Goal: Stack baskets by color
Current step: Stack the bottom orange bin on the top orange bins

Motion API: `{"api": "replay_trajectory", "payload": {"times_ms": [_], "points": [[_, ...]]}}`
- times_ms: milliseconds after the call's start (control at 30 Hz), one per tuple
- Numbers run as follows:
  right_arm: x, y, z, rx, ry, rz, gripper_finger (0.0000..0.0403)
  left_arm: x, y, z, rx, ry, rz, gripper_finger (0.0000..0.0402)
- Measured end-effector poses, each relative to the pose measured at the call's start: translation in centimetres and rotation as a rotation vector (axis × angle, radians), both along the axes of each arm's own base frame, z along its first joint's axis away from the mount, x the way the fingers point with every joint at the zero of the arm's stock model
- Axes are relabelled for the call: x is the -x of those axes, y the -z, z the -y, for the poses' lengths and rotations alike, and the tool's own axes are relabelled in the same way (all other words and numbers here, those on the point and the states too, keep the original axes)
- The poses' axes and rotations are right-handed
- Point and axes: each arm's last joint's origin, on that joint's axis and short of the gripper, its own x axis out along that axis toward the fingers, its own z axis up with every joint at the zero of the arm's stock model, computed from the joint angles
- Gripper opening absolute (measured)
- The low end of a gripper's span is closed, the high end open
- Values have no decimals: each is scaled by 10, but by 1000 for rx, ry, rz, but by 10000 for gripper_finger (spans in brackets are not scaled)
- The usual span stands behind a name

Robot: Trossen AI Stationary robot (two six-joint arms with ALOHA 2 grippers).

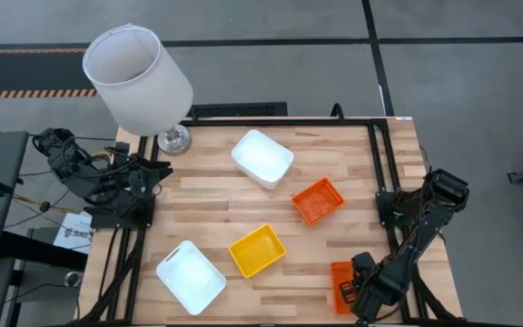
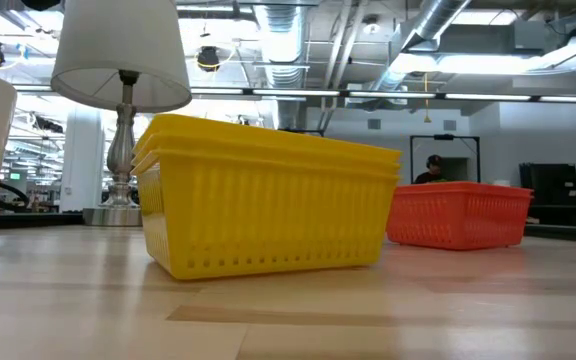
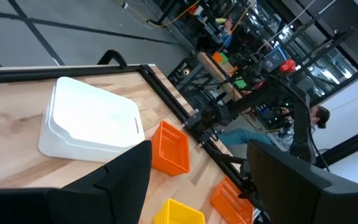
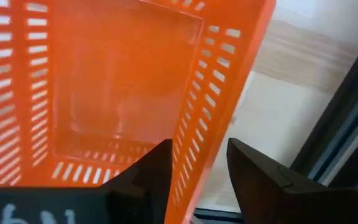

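- Nearest the right wrist camera, an orange basket [image 4: 123,81] filled the view, its wall between the right gripper [image 4: 199,163] jaws, which stood apart astride it without clear contact.
- From above, that basket [image 1: 341,282] sat at the surface [image 1: 207,200] edge, partly hidden by the arm.
- Another orange basket [image 1: 318,201], the yellow stack [image 1: 257,250] and two white baskets [image 1: 262,157] [image 1: 191,277] lay apart.
- The left gripper [image 3: 197,180] waited beside the lamp [image 1: 139,77], jaws apart.

Two dark jointed arms, left arm [image 1: 98,186] trailing bundled cables, right arm [image 1: 411,241] matte black, blunt black fingers [image 4: 151,171]
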Motion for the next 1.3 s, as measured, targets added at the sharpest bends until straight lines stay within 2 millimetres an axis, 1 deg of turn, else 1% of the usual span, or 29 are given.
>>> {"api": "replay_trajectory", "payload": {"times_ms": [100,167,267,367,400,600,767,867,933,1000,1100,1167,1233,1300], "points": [[-4,3,3,-1,17,0,157,0,0,0,3,3,2,252],[-8,5,6,-12,33,8,135,1,-1,-1,10,4,9,252],[-14,5,9,-23,38,18,87,3,-1,-3,33,0,24,252],[-20,5,13,-31,-11,25,29,7,-2,-6,45,0,37,252],[-22,5,15,-35,-27,27,18,8,-2,-6,48,0,41,252],[-38,-1,28,-48,-50,59,9,13,-3,-11,36,4,49,252],[-53,-17,35,-26,-63,98,5,18,-4,-15,42,-11,70,252],[-57,-32,41,26,-51,186,4,22,-5,-19,27,-53,87,252],[-58,-44,49,71,10,272,3,25,-6,-23,9,-91,98,252],[-55,-57,60,158,98,371,2,28,-6,-26,2,-137,112,252],[-49,-78,82,307,225,515,2,32,-7,-30,-1,-190,133,252],[-48,-89,101,379,268,548,1,35,-7,-33,-19,-208,133,252],[-49,-95,121,467,312,554,1,36,-7,-35,-49,-230,126,252],[-46,-99,141,558,345,520,1,37,-7,-36,-80,-253,117,252]]}}
